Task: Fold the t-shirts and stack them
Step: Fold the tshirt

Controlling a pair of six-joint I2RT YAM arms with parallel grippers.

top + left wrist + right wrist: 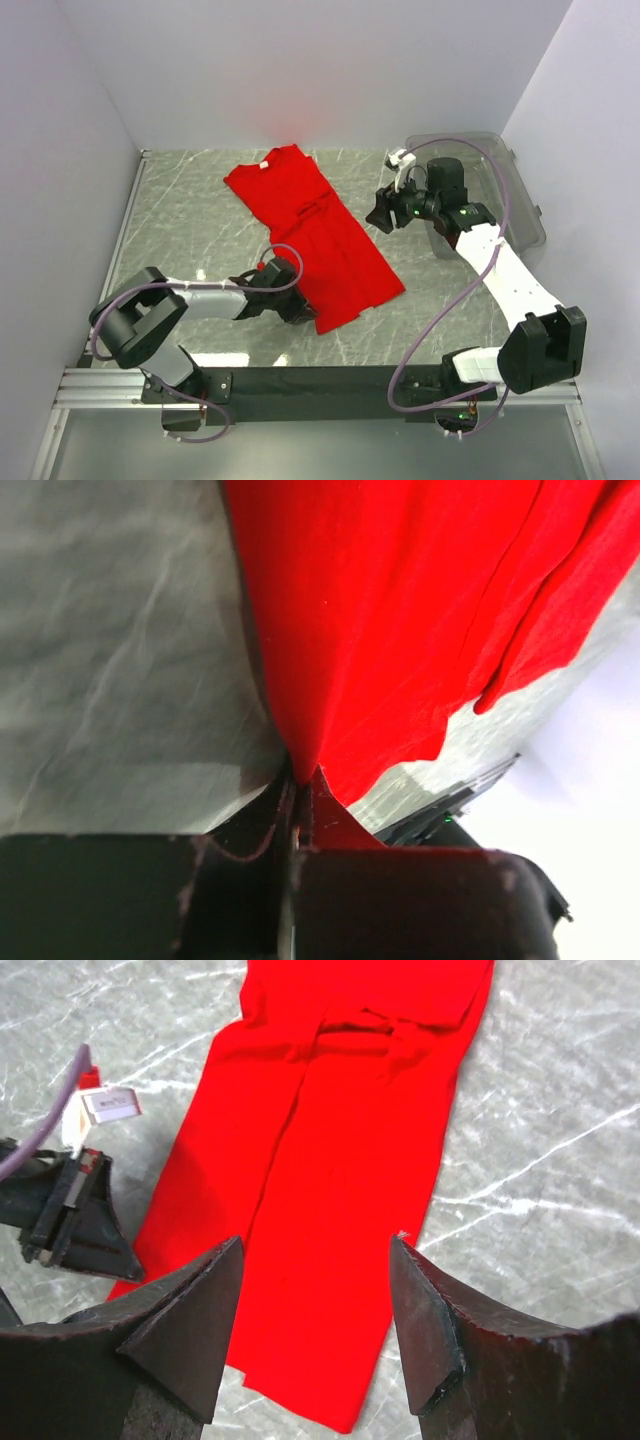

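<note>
Left wrist view: left claw [300, 785] pinches the long, smooth red t-shirt [400, 610]; right claw [316, 1250] spread wide.

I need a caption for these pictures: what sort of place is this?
Probably a robotics lab test cell, not a home: plain white walls box in a marble-patterned table, the left arm and right arm are bolted at its near edge, and a red t-shirt and a clear bin sit on it.

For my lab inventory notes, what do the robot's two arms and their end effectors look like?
Both arms have black joints. The left arm has a silver-grey link, the right arm a white one. A purple cable loops along each. The right end effector has two dark wedge-shaped fingers; green lights glow near it.
</note>
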